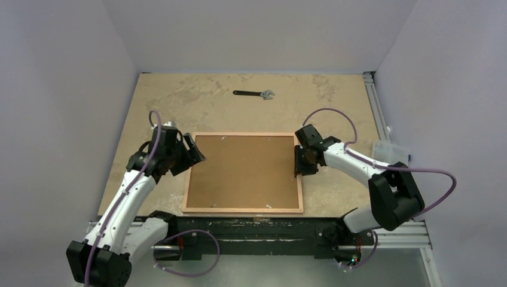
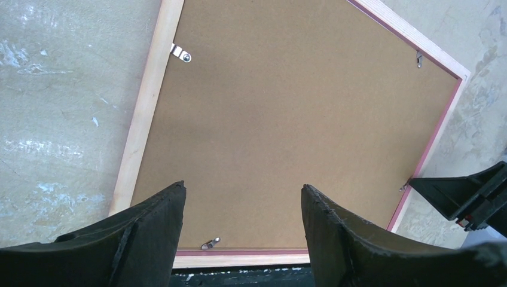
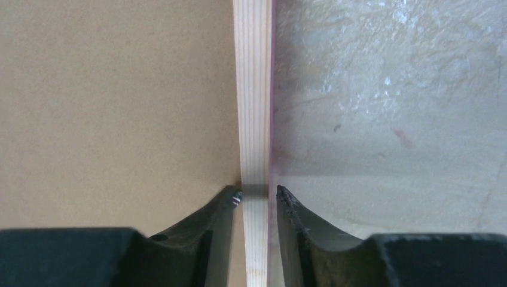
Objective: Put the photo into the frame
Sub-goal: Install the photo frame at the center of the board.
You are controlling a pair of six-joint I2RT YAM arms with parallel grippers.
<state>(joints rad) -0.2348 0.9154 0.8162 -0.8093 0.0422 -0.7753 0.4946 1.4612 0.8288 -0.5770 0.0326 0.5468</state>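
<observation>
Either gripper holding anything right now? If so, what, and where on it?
Right gripper holds nothing; it straddles the frame's right side rail, one finger on each side of the wood edge. Left gripper is open, holding nothing.

The frame [image 1: 241, 210] lay back up, so its front and pane were hidden against the table [image 1: 179, 101]. The board [image 1: 242, 170] covered the whole opening; whether the photo lay under it could not be told. From above, the clips [image 1: 214, 205] were mere specks, and the right gripper [image 1: 298, 170] had its tips hidden under its own wrist. A clear thing [image 1: 388, 149] at the table's right edge was too faint to identify. The left arm [image 1: 128, 197] ran off the bottom of the overhead view. The left wrist view cut off the frame's far corner at its top edge. The right wrist view showed only a strip of rail, cut off top and bottom.
</observation>
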